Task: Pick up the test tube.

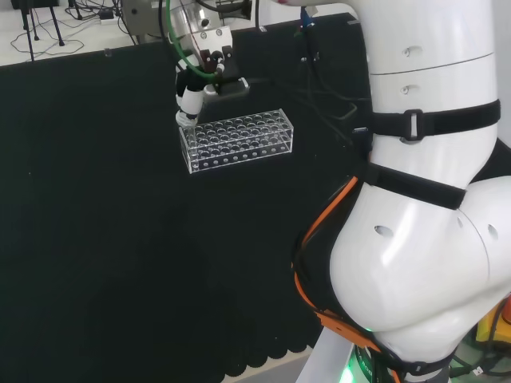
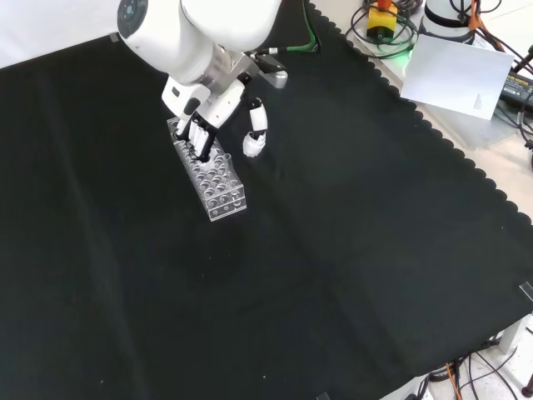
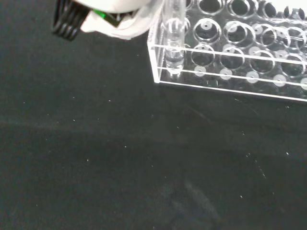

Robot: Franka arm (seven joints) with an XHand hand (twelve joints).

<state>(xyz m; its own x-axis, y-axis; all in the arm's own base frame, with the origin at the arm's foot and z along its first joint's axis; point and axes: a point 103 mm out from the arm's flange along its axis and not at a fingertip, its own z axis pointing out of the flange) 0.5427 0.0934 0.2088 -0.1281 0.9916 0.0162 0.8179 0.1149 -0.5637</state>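
A clear plastic rack (image 1: 239, 142) with many holes lies on the black cloth. In the wrist view a clear test tube (image 3: 172, 43) stands upright in a corner hole of the rack (image 3: 216, 82), its base down at the rack's floor. The hand (image 1: 190, 100) hangs over the rack's left end in the head view. Seen from the front, the hand (image 2: 204, 112) reaches down onto the far end of the rack (image 2: 220, 190), while its thumb (image 2: 255, 133) stays spread out to the right, apart from the rack. A white part of the hand (image 3: 115, 21) shows just beside the tube.
The other rack holes in the wrist view hold nothing. Cables lie on the cloth behind the rack in the head view. The arm's big white links (image 1: 423, 199) stand at the right. The cloth's scalloped edge (image 2: 466, 167) runs along the right of the front view.
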